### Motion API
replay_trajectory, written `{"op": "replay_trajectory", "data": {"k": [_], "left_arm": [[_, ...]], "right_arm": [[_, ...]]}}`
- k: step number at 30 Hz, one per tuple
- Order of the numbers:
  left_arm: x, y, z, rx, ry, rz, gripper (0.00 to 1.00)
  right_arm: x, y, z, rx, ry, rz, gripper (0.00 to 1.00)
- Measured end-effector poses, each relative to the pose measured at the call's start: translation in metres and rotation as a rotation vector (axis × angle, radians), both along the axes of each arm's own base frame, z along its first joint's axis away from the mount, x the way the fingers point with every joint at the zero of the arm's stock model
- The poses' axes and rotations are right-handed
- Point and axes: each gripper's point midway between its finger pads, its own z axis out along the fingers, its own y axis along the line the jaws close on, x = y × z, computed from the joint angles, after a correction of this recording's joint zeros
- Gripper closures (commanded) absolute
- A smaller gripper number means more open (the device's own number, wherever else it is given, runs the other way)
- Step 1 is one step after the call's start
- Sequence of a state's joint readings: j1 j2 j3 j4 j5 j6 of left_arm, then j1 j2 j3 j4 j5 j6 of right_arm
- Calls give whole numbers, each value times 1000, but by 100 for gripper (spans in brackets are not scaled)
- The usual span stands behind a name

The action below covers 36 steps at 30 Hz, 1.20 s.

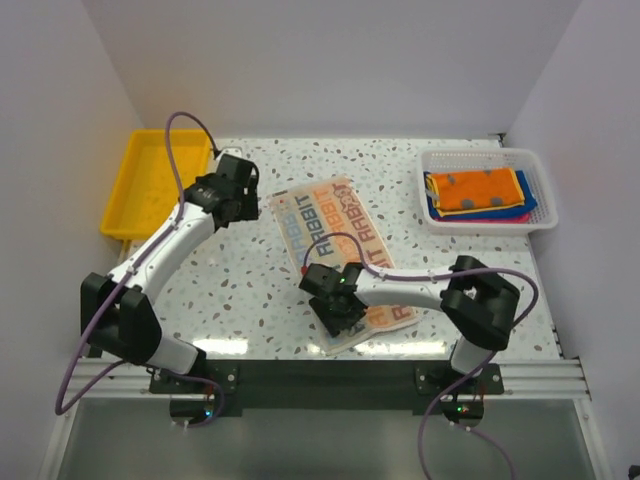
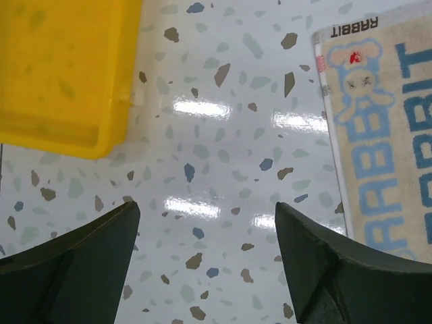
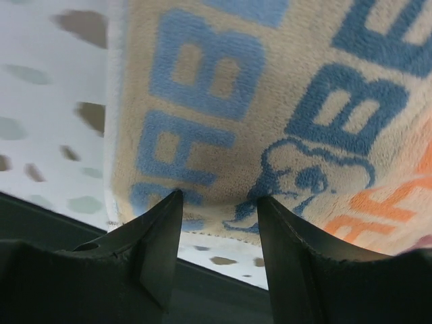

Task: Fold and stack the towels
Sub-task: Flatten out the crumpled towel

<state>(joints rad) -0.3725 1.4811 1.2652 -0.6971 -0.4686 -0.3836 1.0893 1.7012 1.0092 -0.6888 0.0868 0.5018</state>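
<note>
Jaws of the left gripper (image 2: 206, 216) stand wide apart with nothing between them, only bare speckled table (image 1: 250, 280) below. The right gripper (image 3: 219, 202) also has its jaws apart, more narrowly, their tips right at the near edge of the printed towel (image 1: 340, 225); no cloth looks pinched between them.

The table fills the middle of the top view. On it the printed towel lies spread flat, running from centre frame toward the lower centre, with "RABBIT" in blue and orange letters and small rabbit figures on a pale ground. In the left wrist view its corner shows at the right of the frame, apart from the left fingers.

A yellow tray (image 1: 155, 185) sits at the upper left, partly over the table's edge. A white mesh basket (image 1: 545, 195) sits at the upper right. Inside it lie folded cloths in a pile: an orange towel (image 1: 478, 190) with grey spots and a yellow edge on top, a blue towel (image 1: 528, 203) under it, and a sliver of pink towel (image 1: 505, 217) at the lower edge.
</note>
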Motion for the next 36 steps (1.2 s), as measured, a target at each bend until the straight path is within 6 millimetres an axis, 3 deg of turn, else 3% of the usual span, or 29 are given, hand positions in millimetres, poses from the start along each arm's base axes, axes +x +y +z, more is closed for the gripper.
{"op": "replay_trajectory", "data": {"k": [3,7,9,12,14,17,21,23,25,28,32,36], "left_arm": [[-13,9,5,11,-7,19,2],[-22,13,14,-2,-41,35,0],[-27,15,15,-5,-51,36,0],[-31,16,14,-12,-65,28,0],[-30,12,13,-27,-72,8,0],[-20,2,13,-59,-91,-31,0],[0,-18,0,-105,-88,-89,2],[9,-29,-14,-121,-57,-114,3],[18,-39,-28,-128,-26,-134,5],[28,-56,-50,-126,24,-170,12],[31,-85,-77,-115,85,-234,20],[25,-110,-101,-98,141,-290,23]], "right_arm": [[-12,33,2,26,1,70,49],[-20,71,12,76,-16,130,54],[-12,82,25,100,-58,136,53],[17,87,46,128,-133,117,53],[53,81,64,153,-186,68,53],[121,55,90,179,-273,-26,53],[193,6,104,163,-352,-160,54],[216,-11,105,152,-374,-191,55],[230,-17,99,142,-379,-196,57],[236,-18,78,117,-344,-177,64],[232,-18,47,79,-283,-154,72],[220,-25,29,55,-238,-150,77]]}}
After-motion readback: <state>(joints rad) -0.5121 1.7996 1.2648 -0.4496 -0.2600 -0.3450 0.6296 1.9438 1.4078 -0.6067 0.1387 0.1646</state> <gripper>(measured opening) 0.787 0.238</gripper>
